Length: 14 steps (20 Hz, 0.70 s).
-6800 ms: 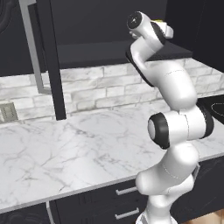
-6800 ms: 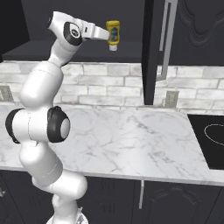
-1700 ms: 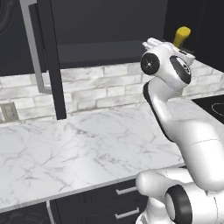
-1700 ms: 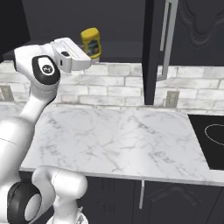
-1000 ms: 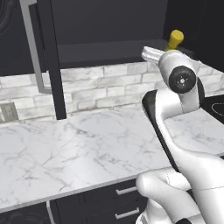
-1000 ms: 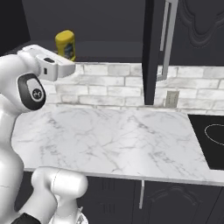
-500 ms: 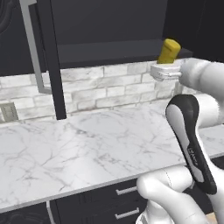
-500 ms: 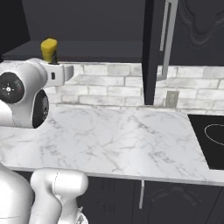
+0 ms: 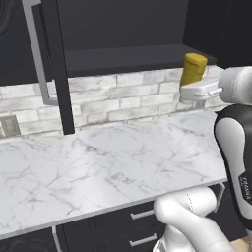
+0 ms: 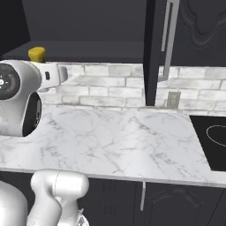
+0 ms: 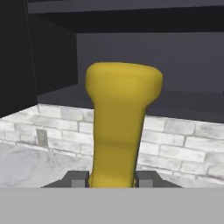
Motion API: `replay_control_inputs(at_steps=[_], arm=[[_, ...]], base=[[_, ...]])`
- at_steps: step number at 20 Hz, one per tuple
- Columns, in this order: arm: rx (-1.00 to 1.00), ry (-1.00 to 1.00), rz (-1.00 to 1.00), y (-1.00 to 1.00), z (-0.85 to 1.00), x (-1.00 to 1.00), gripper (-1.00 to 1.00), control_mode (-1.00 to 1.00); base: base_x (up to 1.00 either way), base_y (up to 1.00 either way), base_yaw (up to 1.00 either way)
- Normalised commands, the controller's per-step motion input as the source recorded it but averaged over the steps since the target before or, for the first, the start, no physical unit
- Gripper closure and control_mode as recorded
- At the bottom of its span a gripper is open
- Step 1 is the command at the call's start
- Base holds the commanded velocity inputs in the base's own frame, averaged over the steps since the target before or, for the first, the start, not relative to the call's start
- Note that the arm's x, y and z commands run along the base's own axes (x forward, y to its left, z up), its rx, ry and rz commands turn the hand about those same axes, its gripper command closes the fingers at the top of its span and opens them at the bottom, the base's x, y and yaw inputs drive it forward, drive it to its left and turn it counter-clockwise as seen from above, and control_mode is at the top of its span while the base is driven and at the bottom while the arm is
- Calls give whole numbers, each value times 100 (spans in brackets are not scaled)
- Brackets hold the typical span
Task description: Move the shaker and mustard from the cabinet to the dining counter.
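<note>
Presently the gripper (image 11: 113, 178) is clamping the mustard (image 11: 120, 127), its two dark fingertips (image 11: 76, 179) pressing against the bottle's lower end from either side in the hand view. The bottle is standing upright out of the grip, its broader end uppermost. In the left base view the mustard (image 9: 193, 70) is rising above the white hand, in the air over the far right part of the worktop (image 9: 108, 162), in front of the brick backsplash (image 9: 128, 96). In the right base view the mustard (image 10: 37, 54) is showing as a yellow top above the wrist, near the left edge of the same worktop (image 10: 123, 141).

Behind the bottle, the cabinet (image 9: 123, 34) is standing open, its dark shelf (image 9: 133, 55) running just above the backsplash and its door (image 9: 51, 64) hanging open at the left with the long silver handle (image 9: 35, 54). The visible part of that shelf is carrying nothing that can be made out; whether the shaker is sitting deeper inside cannot be determined.

Assessment: the mustard is out of the cabinet and in transit, so extraction of the first item is complete. Remaining work appears to be carrying it to the dining counter, setting it down, then fetching and delivering the shaker.
</note>
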Motion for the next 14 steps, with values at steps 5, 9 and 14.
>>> replay_control_inputs(at_steps=[5, 9, 14], arm=[[0, 0, -5, 0, -20, -22, 100, -100], [0, 0, -4, 0, -22, -11, 100, -100], [-1, 0, 0, 2, -8, -1, 100, -100]], base=[[0, 0, 0], [0, 0, 0], [0, 0, 0]])
